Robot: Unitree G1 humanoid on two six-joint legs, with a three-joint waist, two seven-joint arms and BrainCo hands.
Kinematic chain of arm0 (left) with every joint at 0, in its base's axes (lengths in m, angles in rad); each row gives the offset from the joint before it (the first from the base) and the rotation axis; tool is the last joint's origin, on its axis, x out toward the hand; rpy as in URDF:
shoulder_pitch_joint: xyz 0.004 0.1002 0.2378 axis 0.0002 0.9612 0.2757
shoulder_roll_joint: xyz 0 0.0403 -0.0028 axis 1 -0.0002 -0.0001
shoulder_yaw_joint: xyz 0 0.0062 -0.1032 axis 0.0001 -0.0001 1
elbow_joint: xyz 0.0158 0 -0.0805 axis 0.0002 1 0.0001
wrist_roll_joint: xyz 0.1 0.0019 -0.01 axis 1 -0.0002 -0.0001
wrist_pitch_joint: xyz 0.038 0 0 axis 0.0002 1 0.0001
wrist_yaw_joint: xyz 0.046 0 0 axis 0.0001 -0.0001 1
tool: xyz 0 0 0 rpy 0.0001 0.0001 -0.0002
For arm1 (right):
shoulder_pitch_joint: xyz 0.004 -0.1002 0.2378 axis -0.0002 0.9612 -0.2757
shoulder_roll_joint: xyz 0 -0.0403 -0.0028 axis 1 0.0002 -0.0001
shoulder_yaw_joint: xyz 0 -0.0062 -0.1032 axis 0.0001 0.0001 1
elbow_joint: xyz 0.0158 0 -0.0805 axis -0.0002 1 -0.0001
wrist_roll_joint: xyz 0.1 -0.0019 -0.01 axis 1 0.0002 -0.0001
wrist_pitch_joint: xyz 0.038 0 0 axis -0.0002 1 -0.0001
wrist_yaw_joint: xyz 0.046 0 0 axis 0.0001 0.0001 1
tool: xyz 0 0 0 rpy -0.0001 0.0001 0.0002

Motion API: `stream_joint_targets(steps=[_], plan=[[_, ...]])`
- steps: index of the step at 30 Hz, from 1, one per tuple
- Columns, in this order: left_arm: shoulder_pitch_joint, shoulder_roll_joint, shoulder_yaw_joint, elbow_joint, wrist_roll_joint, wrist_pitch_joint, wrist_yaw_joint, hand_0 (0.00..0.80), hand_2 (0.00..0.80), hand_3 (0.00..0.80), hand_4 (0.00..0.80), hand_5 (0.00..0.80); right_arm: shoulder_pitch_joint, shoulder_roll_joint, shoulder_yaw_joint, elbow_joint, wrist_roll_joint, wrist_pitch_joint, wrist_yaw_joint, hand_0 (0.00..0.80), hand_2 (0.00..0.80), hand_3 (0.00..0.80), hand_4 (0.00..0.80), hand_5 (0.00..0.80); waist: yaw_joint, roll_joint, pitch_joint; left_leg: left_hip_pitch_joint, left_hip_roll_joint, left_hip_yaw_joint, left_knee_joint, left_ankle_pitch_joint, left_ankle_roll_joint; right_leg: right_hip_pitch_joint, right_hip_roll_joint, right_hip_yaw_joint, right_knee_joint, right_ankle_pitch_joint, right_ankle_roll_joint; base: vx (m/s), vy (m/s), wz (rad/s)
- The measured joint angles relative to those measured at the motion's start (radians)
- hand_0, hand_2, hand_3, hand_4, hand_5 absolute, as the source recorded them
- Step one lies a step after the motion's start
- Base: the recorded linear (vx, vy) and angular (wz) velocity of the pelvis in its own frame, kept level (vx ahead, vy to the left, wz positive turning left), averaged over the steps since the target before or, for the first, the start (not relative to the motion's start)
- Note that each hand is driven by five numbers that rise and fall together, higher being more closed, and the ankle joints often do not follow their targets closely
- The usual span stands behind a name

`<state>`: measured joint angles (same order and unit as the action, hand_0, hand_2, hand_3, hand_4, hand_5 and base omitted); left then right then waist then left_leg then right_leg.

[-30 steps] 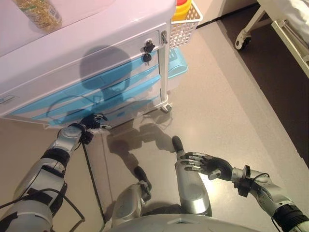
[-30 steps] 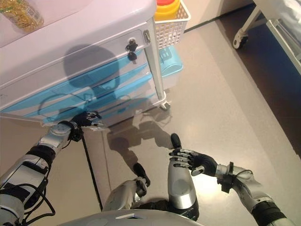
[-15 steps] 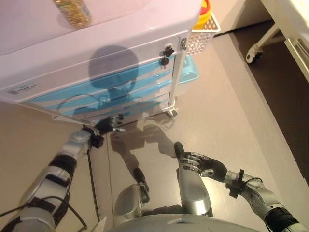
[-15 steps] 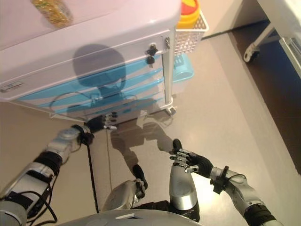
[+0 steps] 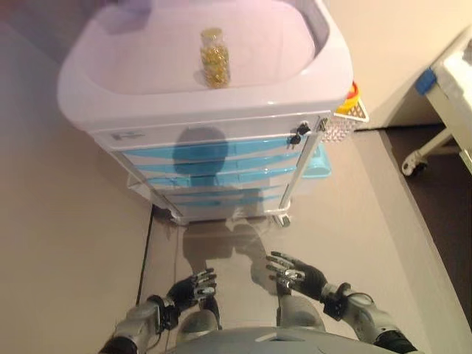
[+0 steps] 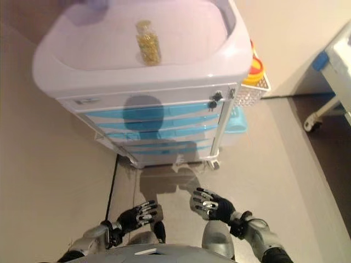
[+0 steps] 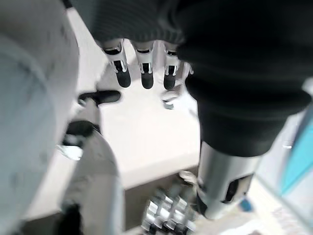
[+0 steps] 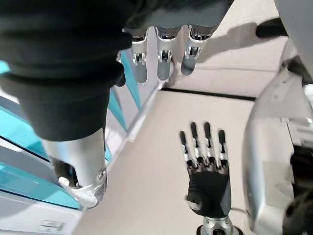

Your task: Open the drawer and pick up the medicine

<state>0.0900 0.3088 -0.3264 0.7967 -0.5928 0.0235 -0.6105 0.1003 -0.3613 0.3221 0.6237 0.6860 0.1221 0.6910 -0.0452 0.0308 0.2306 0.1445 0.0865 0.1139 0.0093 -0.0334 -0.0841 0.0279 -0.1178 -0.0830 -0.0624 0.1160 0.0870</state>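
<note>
The medicine bottle [image 5: 214,56], a clear jar of yellow capsules, stands upright on the recessed white top of the drawer cart [image 5: 221,110], near the middle of the tray and towards its near side. Below it the cart's front shows a white top drawer [image 5: 199,135] with a small dark key lock [image 5: 296,136] at its right end, and light blue drawers [image 5: 214,168] stacked beneath; all of them sit flush and closed. A white mesh basket [image 5: 341,125] holding a yellow container [image 5: 349,98] hangs on the cart's right side. Both hands hover well above the beige floor [image 5: 66,243], well apart from the cart. The left hand [image 5: 193,285] has its fingers straight and slightly spread, holding nothing. The right hand [image 5: 293,272] is likewise empty, fingers extended and fanned.
</note>
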Motion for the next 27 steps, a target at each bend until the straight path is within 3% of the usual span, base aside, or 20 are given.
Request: stream_joint_targets(steps=[7,13,27], plan=[[0.042,-0.035,0.011,0.020,-0.098,0.017,-0.044,0.000,0.000,0.000,0.000,0.000,0.009,0.058,0.004,0.129,0.042,0.019,-0.002,0.000,0.000,0.000,0.000,0.000,0.048,-0.008,-0.089,0.001,-0.001,-0.045,-0.052,0.034,0.003,0.019,-0.005,-0.051,-0.022,0.000,0.000,-0.009,-0.023,0.23],[0.049,-0.047,0.018,0.054,-0.175,0.031,-0.053,0.000,0.000,0.000,0.000,0.000,0.003,0.073,0.006,0.220,0.041,0.000,0.001,0.000,0.000,0.000,0.000,0.000,0.073,-0.003,-0.115,0.003,-0.001,-0.080,-0.082,0.058,0.003,0.034,-0.006,-0.090,-0.029,0.000,0.000,-0.026,-0.021,0.19],[0.048,-0.074,0.049,0.106,-0.277,0.085,-0.053,0.000,0.000,0.000,0.000,0.000,0.002,0.103,-0.003,0.322,0.042,-0.051,0.012,0.000,0.000,0.000,0.000,0.000,0.082,-0.006,-0.171,0.003,-0.001,-0.091,-0.102,0.071,0.005,0.035,-0.007,-0.103,-0.029,0.000,0.000,-0.007,-0.004,0.02]])
